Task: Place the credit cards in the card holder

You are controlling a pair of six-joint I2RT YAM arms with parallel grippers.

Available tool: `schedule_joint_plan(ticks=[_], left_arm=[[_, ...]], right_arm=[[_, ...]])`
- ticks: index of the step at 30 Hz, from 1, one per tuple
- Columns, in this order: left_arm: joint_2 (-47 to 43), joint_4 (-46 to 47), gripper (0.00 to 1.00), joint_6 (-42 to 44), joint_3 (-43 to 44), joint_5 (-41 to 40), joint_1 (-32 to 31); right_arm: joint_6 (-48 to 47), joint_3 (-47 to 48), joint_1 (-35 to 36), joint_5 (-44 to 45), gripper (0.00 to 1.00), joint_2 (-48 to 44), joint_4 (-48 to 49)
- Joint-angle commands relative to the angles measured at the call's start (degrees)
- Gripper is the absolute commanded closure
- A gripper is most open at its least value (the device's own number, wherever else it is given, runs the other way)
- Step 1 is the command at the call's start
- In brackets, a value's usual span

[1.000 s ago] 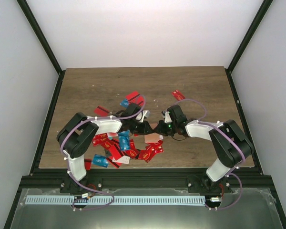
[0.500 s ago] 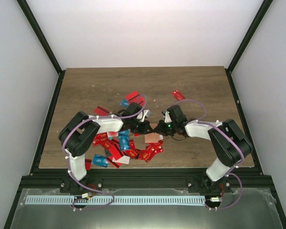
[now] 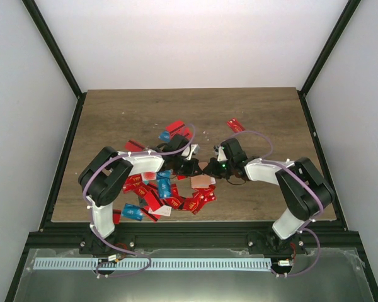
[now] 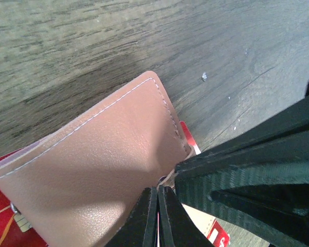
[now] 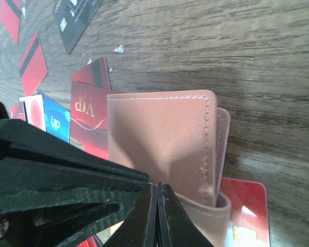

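One card holder (image 5: 165,139), tan and stitched, lies near the middle of the surface (image 3: 264,113), tilted, with its shadow on the wood below. Two claws meet over its middle. The left claw (image 4: 158,191) and the right claw (image 5: 157,188) each have their fingers pressed fully together on the holder, but the fingers hide which layer each one pinches. From above, the claws cover only a middle part of the holder, leaving its near part and some of its far part visible. The credit cards (image 3: 152,200) overlap in a heap left of the holder, so they cannot be counted exactly; at least three of them are blue. One lone red card (image 3: 235,125) lies well beyond the holder, to its right. The right wrist view shows, beside the holder, one dark grey card (image 5: 74,18), one blue card (image 5: 56,126), one white card with a red dot (image 5: 32,110) that is partly cut off, a red VIP card (image 5: 87,116) tucked half under the holder, and another red card (image 5: 244,206) mostly hidden beneath it.
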Motion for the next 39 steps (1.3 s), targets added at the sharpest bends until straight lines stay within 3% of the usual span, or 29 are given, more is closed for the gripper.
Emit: schedule_joint_plan(ticks=[1, 12, 39], left_arm=[[0.9, -0.9, 0.96, 0.8, 1.7, -1.2, -0.1], [1.0, -2.8, 0.96, 0.5, 4.5, -0.2, -0.1], [2.3, -5.3, 0.96, 1.8, 4.3, -2.4, -0.3]], right_arm=[[-1.6, 2.5, 0.2, 1.5, 0.97, -4.1, -1.4], [-2.8, 0.7, -0.2, 6.7, 0.96, -12.4, -6.2], [-2.7, -0.5, -0.2, -1.8, 0.99, -3.7, -1.2]])
